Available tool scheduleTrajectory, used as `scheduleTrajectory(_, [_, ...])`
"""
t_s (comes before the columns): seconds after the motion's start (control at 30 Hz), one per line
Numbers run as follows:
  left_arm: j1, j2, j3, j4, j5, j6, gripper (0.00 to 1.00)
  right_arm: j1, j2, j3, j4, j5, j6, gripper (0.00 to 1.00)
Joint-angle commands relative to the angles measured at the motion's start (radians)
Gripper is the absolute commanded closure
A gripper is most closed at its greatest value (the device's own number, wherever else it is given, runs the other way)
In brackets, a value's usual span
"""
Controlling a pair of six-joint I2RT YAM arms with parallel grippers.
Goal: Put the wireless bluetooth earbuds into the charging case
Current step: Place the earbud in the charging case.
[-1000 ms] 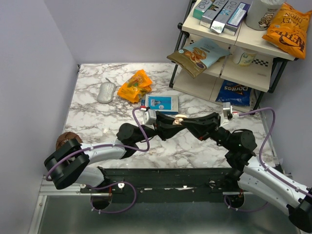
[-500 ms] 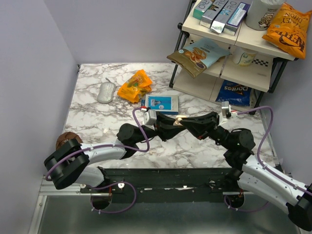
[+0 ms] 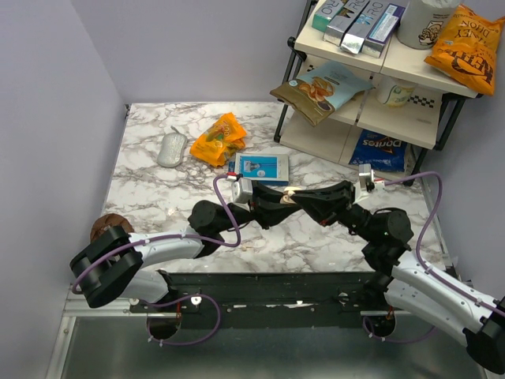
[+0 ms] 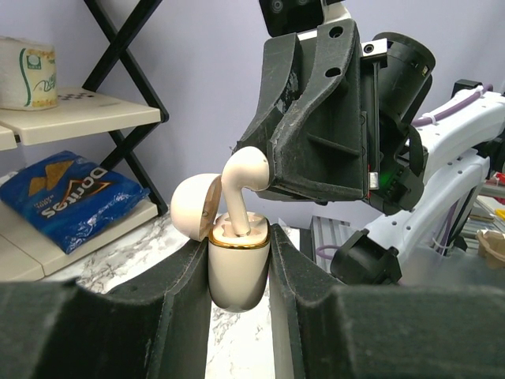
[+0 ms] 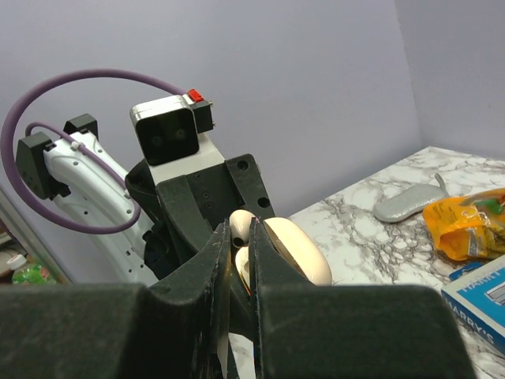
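Observation:
My left gripper (image 4: 239, 267) is shut on the charging case (image 4: 239, 276), a cream-white case with a gold rim, held upright above the table with its lid (image 4: 192, 207) hinged open to the left. My right gripper (image 5: 240, 230) is shut on one of the wireless bluetooth earbuds (image 4: 241, 178), whose stem stands in a slot of the case. In the right wrist view the earbud (image 5: 241, 221) shows between the fingers and the open lid (image 5: 298, 251) lies just right of them. In the top view the two grippers meet tip to tip over the case (image 3: 290, 192) at mid-table.
A grey mouse (image 3: 171, 148), an orange snack bag (image 3: 219, 138) and a blue-and-white box (image 3: 261, 166) lie behind the grippers. A shelf rack (image 3: 371, 95) with snack bags stands at the back right. A brown lump (image 3: 102, 226) sits at the table's left edge.
The right arm has edged slightly towards the left gripper. Both grips are unchanged.

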Motion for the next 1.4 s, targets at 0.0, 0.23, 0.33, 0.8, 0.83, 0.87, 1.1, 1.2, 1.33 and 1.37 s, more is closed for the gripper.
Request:
scheduleTrajectory(0.0, [-0.005, -0.025, 0.035, 0.397, 0.009, 0.006, 1.0, -0.001, -0.003, 0.005, -0.016, -0.027, -0.027, 0.99])
scheduleTrajectory(0.23, [-0.005, -0.023, 0.038, 0.397, 0.011, 0.005, 1.0, -0.001, 0.004, 0.024, -0.054, -0.047, -0.038, 0.96])
scheduleTrajectory(0.33, [-0.005, -0.025, 0.036, 0.397, 0.009, 0.006, 1.0, -0.001, 0.007, 0.028, -0.062, -0.049, -0.036, 0.92])
scheduleTrajectory(0.8, [-0.005, -0.028, 0.033, 0.396, -0.003, 0.011, 1.0, -0.001, 0.006, 0.035, -0.096, -0.038, -0.041, 0.82])
scheduleTrajectory(0.83, [-0.005, -0.027, 0.035, 0.396, -0.004, 0.01, 1.0, -0.001, 0.004, 0.034, -0.097, -0.037, -0.042, 0.82])
scheduleTrajectory(0.87, [-0.005, -0.027, 0.038, 0.396, -0.004, 0.011, 1.0, -0.001, 0.003, 0.034, -0.097, -0.035, -0.041, 0.82])
scheduleTrajectory(1.1, [-0.005, -0.022, 0.049, 0.397, -0.009, 0.014, 1.0, -0.001, -0.008, 0.026, -0.1, -0.014, -0.044, 0.85])
scheduleTrajectory(1.2, [-0.005, -0.019, 0.052, 0.396, -0.008, 0.011, 1.0, -0.001, -0.02, 0.014, -0.083, 0.003, -0.042, 0.9])
scheduleTrajectory(1.33, [-0.005, -0.011, 0.052, 0.396, -0.003, 0.0, 1.0, -0.001, -0.023, 0.005, -0.066, 0.025, -0.035, 0.99])
scheduleTrajectory(1.37, [-0.005, -0.011, 0.05, 0.396, -0.001, 0.0, 1.0, -0.003, -0.022, 0.002, -0.06, 0.029, -0.03, 0.99])
